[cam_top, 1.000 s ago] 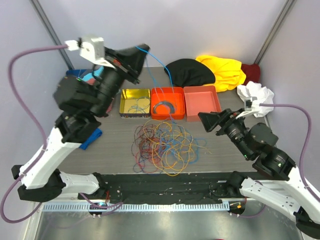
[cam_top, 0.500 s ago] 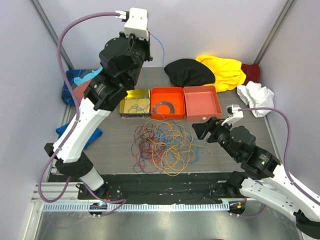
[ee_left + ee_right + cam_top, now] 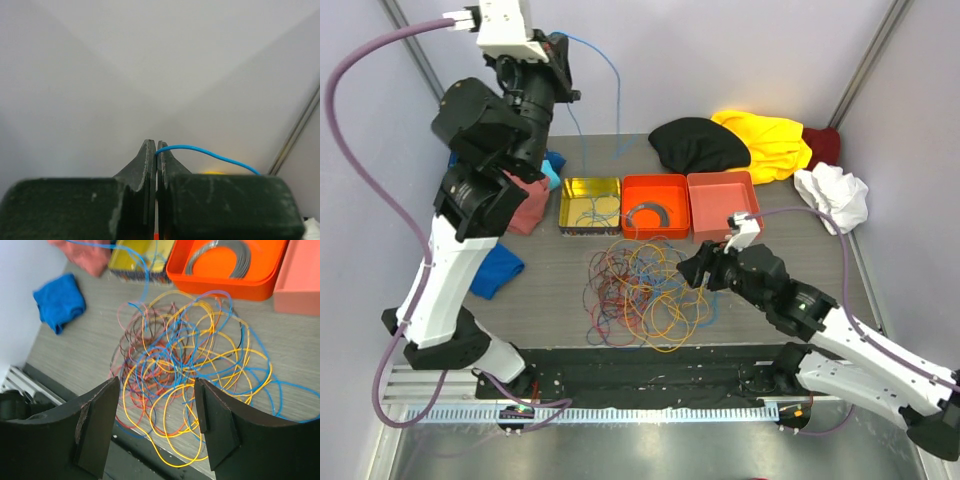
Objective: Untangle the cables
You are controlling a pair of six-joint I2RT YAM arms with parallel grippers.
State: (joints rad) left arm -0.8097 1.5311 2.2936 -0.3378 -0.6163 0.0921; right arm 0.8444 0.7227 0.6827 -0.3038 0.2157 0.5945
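Blue wire (image 3: 200,147) was clamped in the left jaws, high over the bench (image 3: 545,295), and was seen trailing down toward the cables (image 3: 645,290). The right jaws, held apart just above that tangle, were judged nearer.

Wide-spread right gripper (image 3: 156,390) above the tangled cables (image 3: 185,360), orange tray (image 3: 225,286) beyond.
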